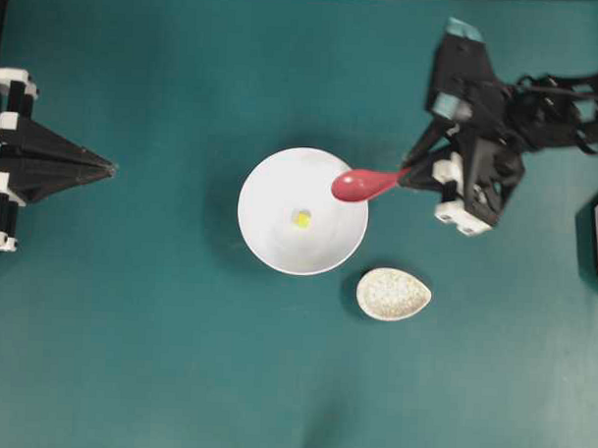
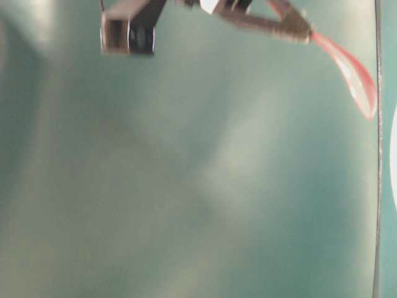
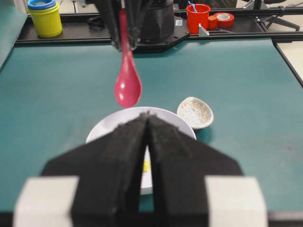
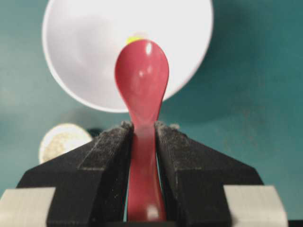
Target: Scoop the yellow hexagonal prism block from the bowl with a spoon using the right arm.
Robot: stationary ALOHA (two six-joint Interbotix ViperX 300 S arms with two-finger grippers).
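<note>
The white bowl [image 1: 256, 198] stands mid-table with the tiny yellow hexagonal prism block [image 1: 302, 219] at its bottom. My right gripper [image 1: 409, 176] is shut on the handle of the pink-red spoon [image 1: 364, 184], and the scoop hangs over the bowl's right rim, to the right of the block and not touching it. In the right wrist view the spoon [image 4: 142, 80] runs out between the pads of the right gripper [image 4: 142, 126], and its scoop covers most of the block [image 4: 133, 39] in the bowl [image 4: 85, 47]. My left gripper [image 1: 109, 165] rests at the far left, shut and empty, pointing at the bowl [image 3: 109, 127].
A speckled cream oval spoon rest [image 1: 393, 293] lies just right of and below the bowl. Beyond the table's far edge in the left wrist view stand a yellow cup [image 3: 45, 18], a red cup [image 3: 198, 16] and a tape roll [image 3: 223, 20].
</note>
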